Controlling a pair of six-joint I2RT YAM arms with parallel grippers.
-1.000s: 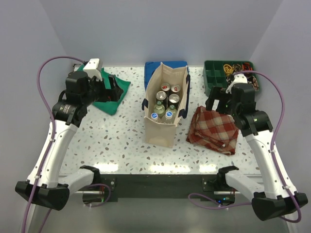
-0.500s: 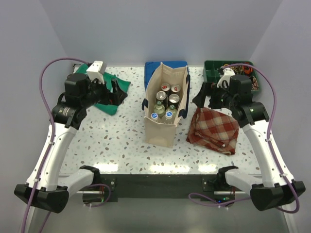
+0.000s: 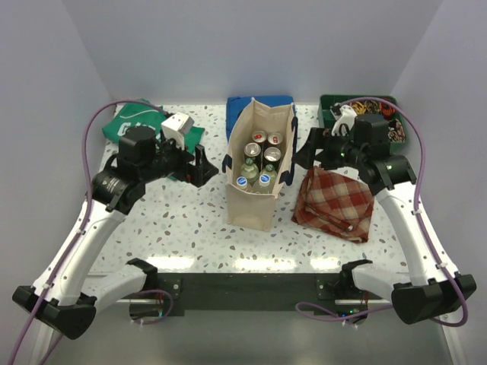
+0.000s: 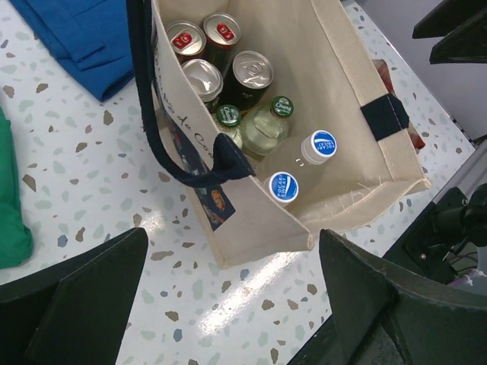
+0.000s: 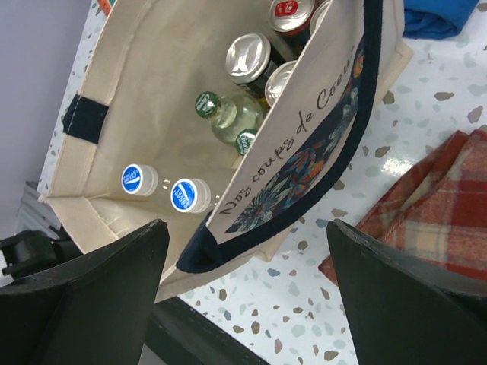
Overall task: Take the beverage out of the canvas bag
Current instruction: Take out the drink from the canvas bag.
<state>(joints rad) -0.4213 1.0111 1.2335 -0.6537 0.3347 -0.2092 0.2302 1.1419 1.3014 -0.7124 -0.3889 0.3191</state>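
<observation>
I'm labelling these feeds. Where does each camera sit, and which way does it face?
Top external: above and behind the bases, looking down on the table; both arms show, left pincer and right pincer flanking the canvas bag.
Left wrist: on the left arm, looking down into the bag; its dark fingers frame the bottom.
Right wrist: the same from the bag's other side, own fingers below.
Shared: all three show the blue-capped bottles.

From above, the canvas bag's (image 3: 255,199) walls hide all but the tops of the cans (image 3: 265,140) and bottles (image 3: 254,176). The blue cloth (image 3: 242,106) at the bag's 12 o'clock is half hidden behind it. The left arm (image 3: 141,156) covers part of the green cloth (image 3: 125,125). The odds and ends (image 3: 371,105) in the green tray (image 3: 329,129) are too small to name. In the wrist views the left fingers (image 4: 76,296) and right fingers (image 5: 99,281) run off the bottom edge.
</observation>
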